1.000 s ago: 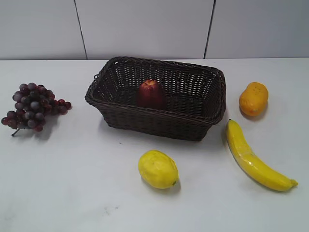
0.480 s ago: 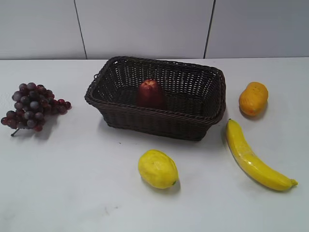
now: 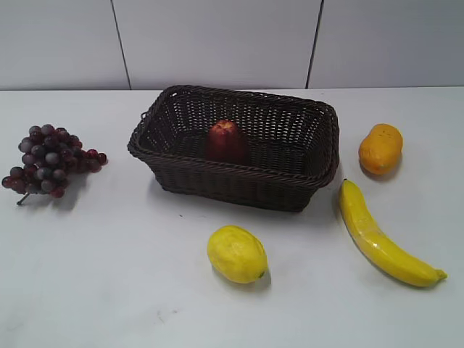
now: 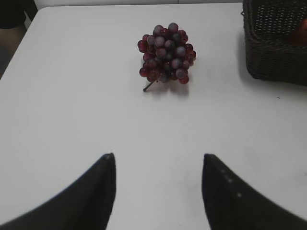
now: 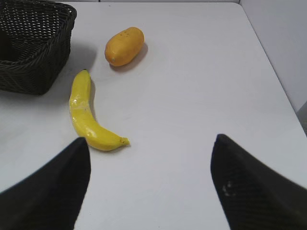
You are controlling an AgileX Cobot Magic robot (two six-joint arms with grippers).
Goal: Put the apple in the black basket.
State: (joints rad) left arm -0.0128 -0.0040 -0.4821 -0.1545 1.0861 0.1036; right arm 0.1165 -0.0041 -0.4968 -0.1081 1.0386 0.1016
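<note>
The dark red apple [image 3: 226, 141] sits upright inside the black basket [image 3: 290, 193] at the table's middle back. In the left wrist view the basket [image 4: 273, 62] shows at the top right with a sliver of the apple [image 4: 301, 32] at the frame edge. The right wrist view shows the basket's corner [image 5: 36, 67]; the apple is hidden there. My left gripper [image 4: 157, 158] is open and empty over bare table, well short of the grapes. My right gripper [image 5: 149, 140] is open and empty over bare table, right of the banana. Neither gripper shows in the exterior view.
A purple-red grape bunch [image 3: 49, 160] lies at the left. A yellow lemon [image 3: 236, 253] lies in front of the basket. A banana [image 3: 380, 238] and an orange fruit [image 3: 380, 148] lie to the right. The table's right edge [image 5: 268, 57] is near the right gripper.
</note>
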